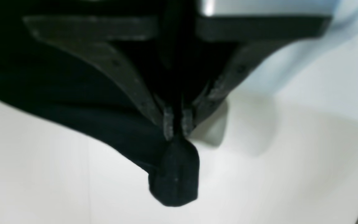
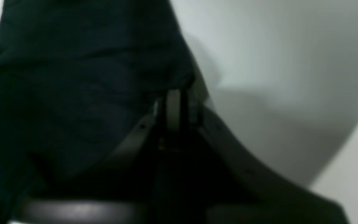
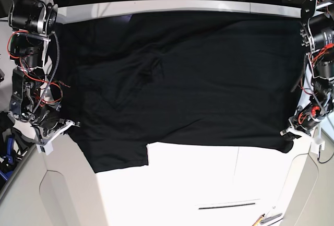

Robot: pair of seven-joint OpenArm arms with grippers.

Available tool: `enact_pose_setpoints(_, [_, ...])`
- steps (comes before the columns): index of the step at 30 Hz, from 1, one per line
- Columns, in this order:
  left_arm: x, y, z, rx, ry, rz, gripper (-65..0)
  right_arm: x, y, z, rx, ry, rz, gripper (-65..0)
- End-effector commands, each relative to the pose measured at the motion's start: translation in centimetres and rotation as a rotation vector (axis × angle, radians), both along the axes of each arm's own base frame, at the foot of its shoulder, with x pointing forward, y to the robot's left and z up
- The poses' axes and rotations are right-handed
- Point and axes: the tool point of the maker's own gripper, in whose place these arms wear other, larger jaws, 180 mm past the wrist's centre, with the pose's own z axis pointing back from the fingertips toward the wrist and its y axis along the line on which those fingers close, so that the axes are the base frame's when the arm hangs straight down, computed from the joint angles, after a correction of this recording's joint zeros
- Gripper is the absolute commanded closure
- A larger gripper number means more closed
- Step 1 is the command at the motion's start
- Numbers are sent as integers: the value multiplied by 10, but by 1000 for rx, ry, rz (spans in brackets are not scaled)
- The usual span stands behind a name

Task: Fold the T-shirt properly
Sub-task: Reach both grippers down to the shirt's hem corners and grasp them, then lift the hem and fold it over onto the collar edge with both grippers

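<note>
One black T-shirt (image 3: 193, 85) lies spread across the far half of the white tabletop (image 3: 209, 184), reaching from the left edge to the right edge and up to the far edge. Its near border runs roughly straight across the middle of the tabletop, and at the left a flap of the cloth hangs lower toward the near side. Soft creases show in the fabric left of centre.

The left end effector (image 1: 177, 123) is closed on the T-shirt (image 1: 174, 174) at the right edge of the tabletop: in the left wrist view its two fingers meet with a bunched corner of black cloth poking out just past the tips, above the white tabletop (image 1: 291, 155).

The right end effector (image 2: 179, 107) is closed on the T-shirt (image 2: 73, 77) at the left edge of the tabletop; in the right wrist view the fingers press together with the dark fabric's edge caught between them and the rest draping away to one side.
</note>
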Motion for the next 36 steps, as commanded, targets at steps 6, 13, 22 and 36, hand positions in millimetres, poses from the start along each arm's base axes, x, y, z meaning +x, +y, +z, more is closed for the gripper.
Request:
enact_pose_setpoints(6, [-13,-7,35,-16,-90,-97,0,-2,3,56,-72,-130,65,0])
enact_pose_setpoints(13, [-52,1,59,-8,-129,-110,0,-61,10,43,-125,-92,97,0])
enact_pose_setpoints(22, [-104,0,59,-47,-64,-141,0,-125,-10,43,-157,-36,58,0])
enact_pose_setpoints(36, [-158,11,29,-115,43,-97,0,-174,-36,40,-146,29,-22,0])
